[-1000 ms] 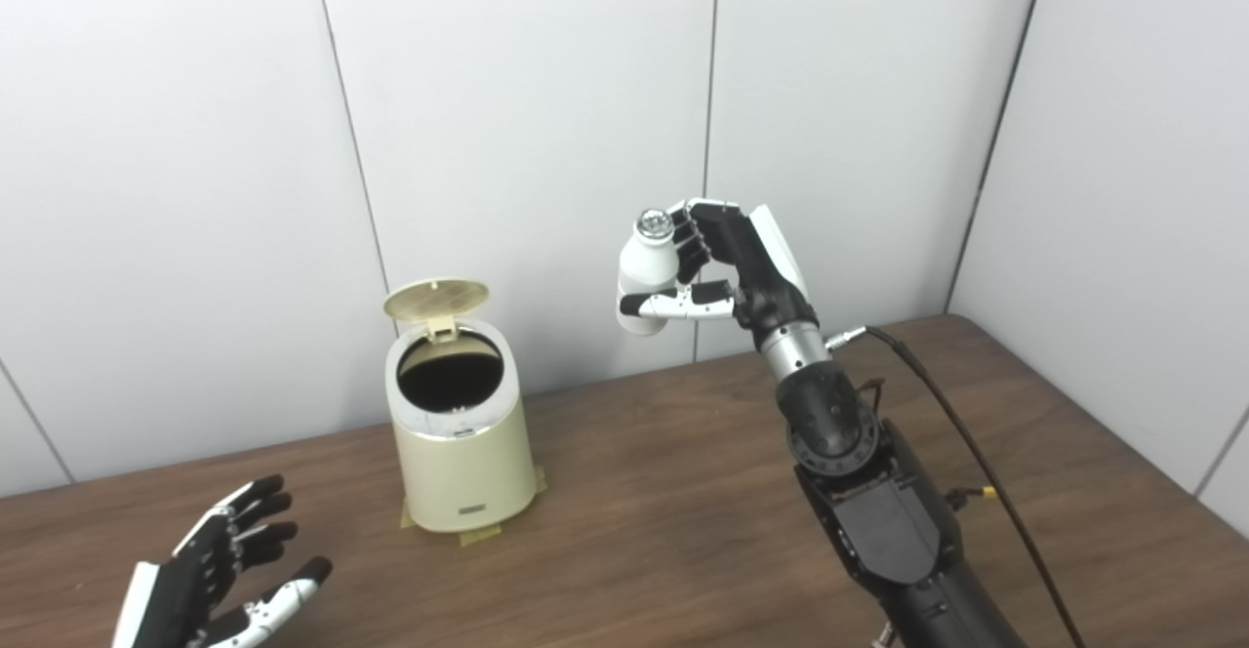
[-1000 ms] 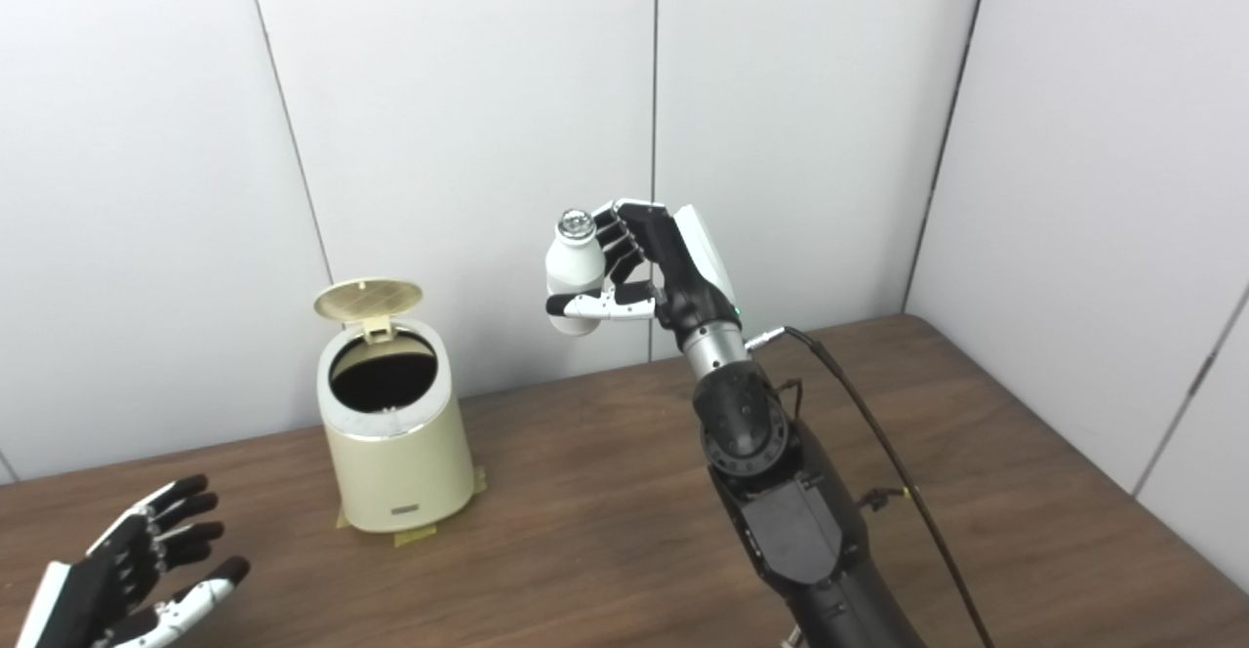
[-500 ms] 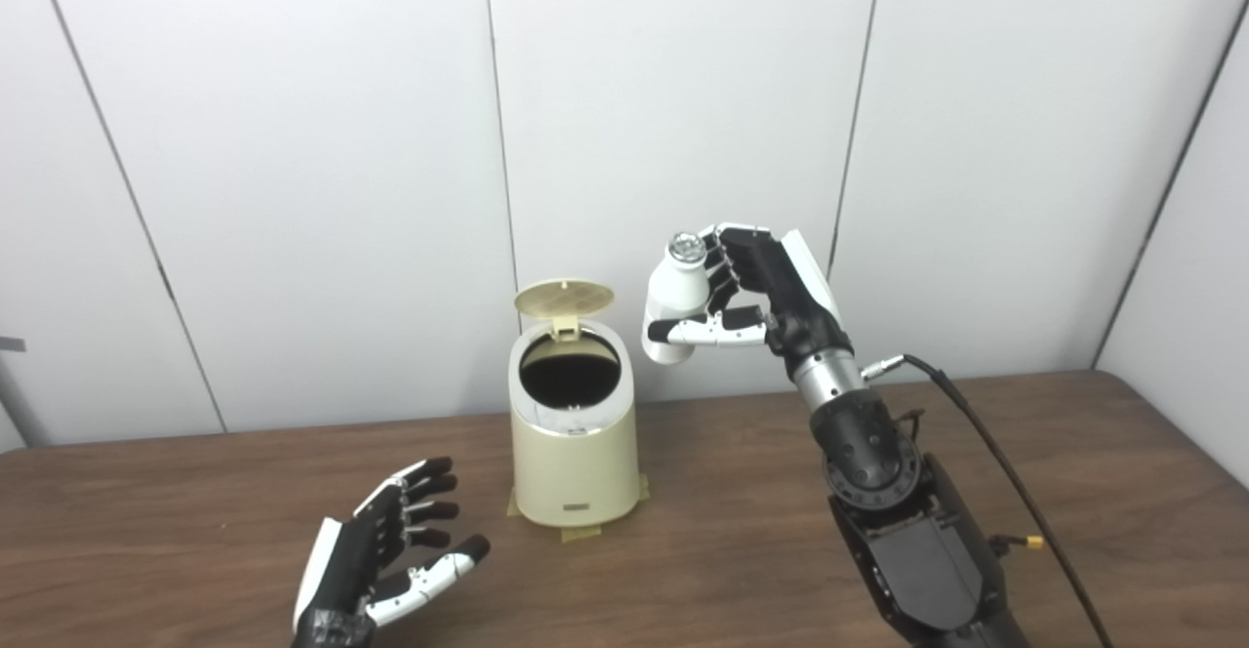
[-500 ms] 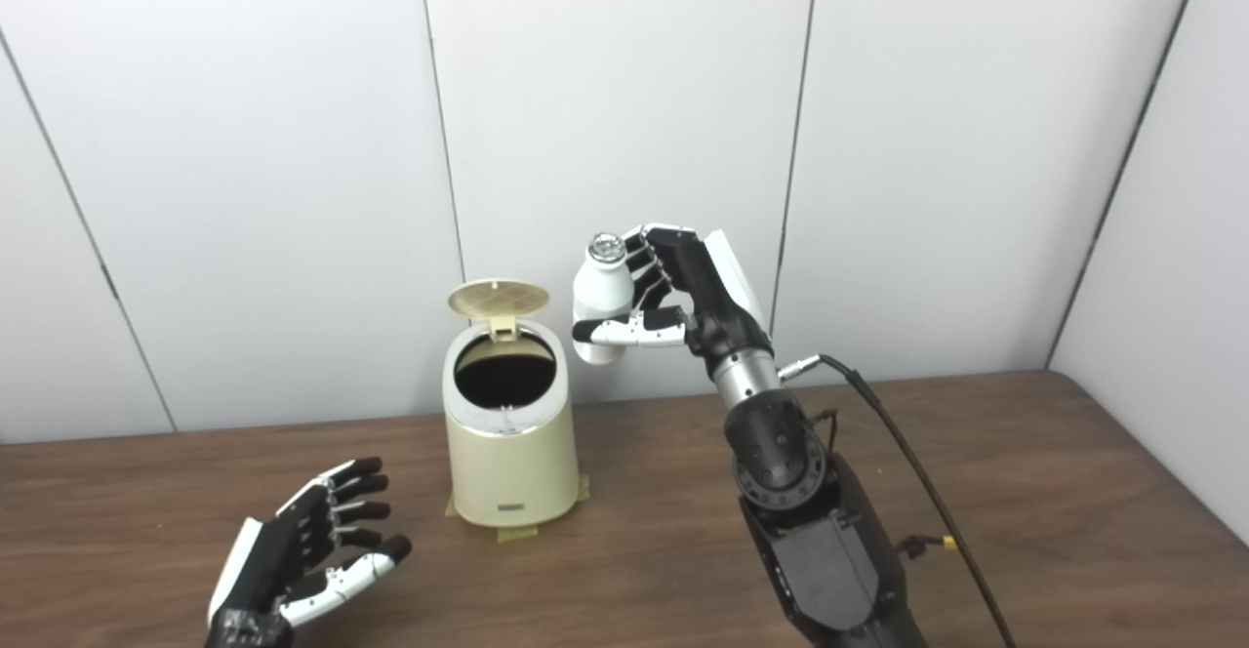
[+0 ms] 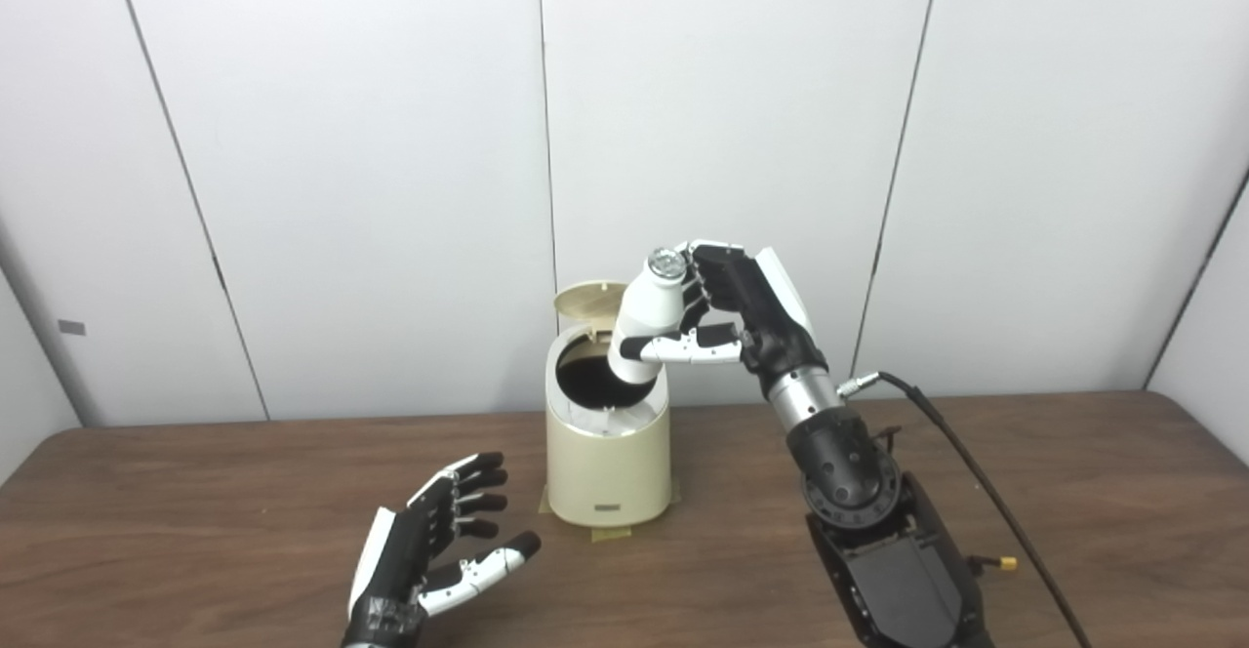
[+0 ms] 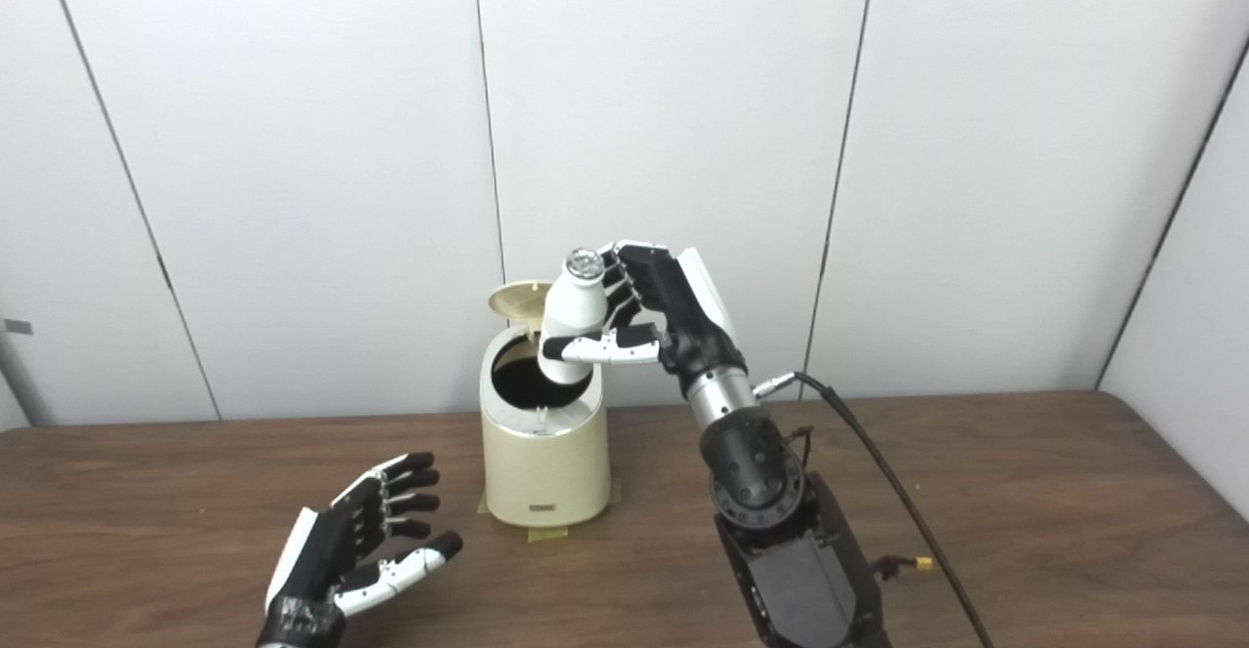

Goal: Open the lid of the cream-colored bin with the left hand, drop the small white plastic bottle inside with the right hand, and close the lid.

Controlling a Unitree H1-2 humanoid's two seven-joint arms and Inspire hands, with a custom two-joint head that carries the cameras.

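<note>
Bottle [image 5: 646, 328] gripped by right hand [image 5: 744, 311] over open bin [image 5: 607, 463] | left hand [image 5: 429, 550] spread, empty

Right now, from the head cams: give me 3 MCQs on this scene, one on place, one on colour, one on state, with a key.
1. Where is the bottle?
A. lying on the table
B. held over the bin mouth
C. in the left hand

2. What colour is the bin?
A. cream
B. blue
C. black

3. What state is the lid in?
A. shut
B. off, lying on the table
C. open, standing up at the back

Key:
1 B: the right hand grips it, tilted, its base at the opening.
2 A: the bin wall is cream against the brown table.
3 C: the dark inside shows, while the left hand rests open.
</note>
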